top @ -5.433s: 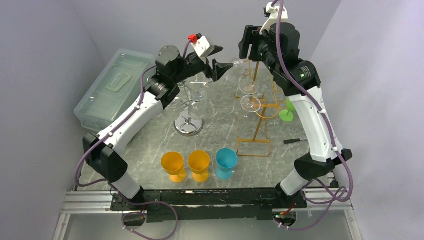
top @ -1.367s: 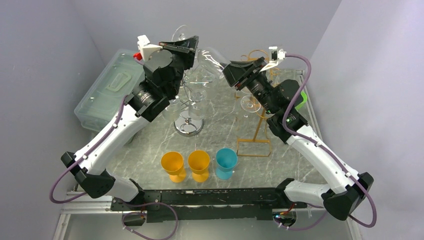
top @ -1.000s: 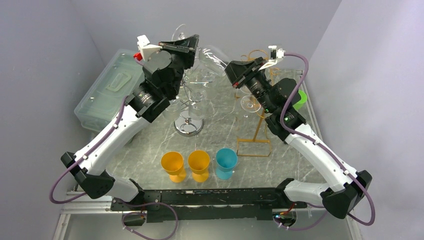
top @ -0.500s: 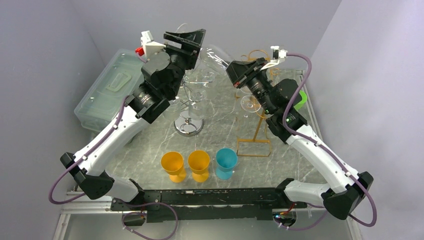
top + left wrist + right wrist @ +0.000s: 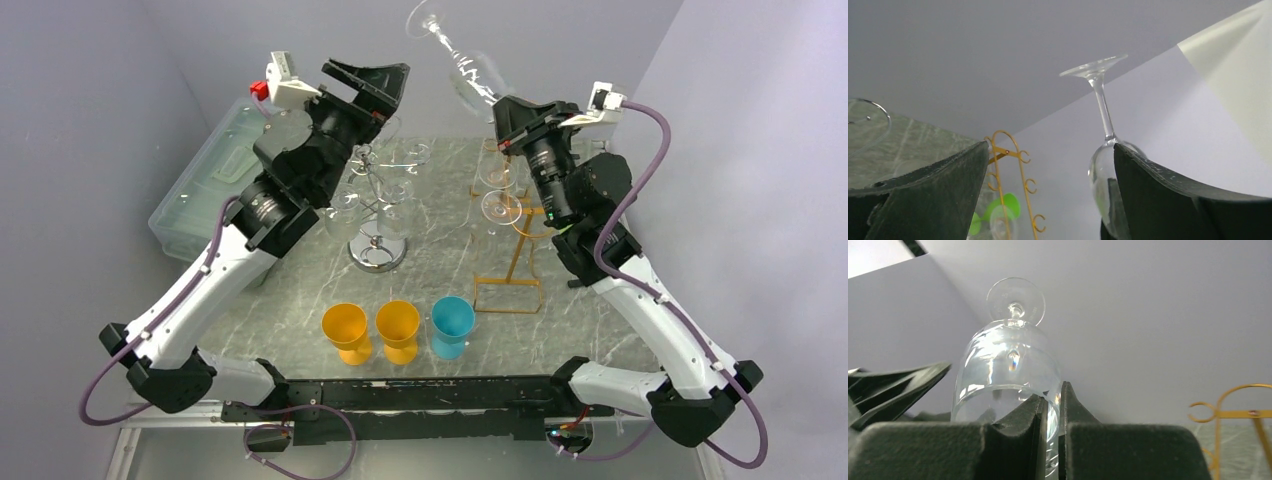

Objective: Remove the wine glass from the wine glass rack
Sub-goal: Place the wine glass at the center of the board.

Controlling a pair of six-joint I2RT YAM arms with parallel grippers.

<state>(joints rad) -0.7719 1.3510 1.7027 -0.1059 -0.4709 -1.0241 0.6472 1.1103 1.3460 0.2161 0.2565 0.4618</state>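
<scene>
Right gripper (image 5: 512, 120) pinching the rim of 1 wine glass (image 5: 468, 72), foot uppermost, held apart from the chrome rack (image 5: 378, 215); left gripper (image 5: 378, 85) spread wide, holding nothing.

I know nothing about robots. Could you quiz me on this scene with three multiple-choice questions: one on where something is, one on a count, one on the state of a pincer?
1. Where is the glass that the right pincer holds?
A. in the air above the table, foot up
B. standing on the table
C. lying on the table

2. How many orange cups stand at the near edge?
A. one
B. two
C. three

3. The left pincer is:
A. open, empty
B. shut, empty
C. shut on the glass

Answers:
1 A: the pincer grips the bowl's rim and the foot points up, well clear of the table.
2 B: two orange ones stand beside one blue cup.
3 A: its fingers stand wide apart and grip nothing.
</scene>
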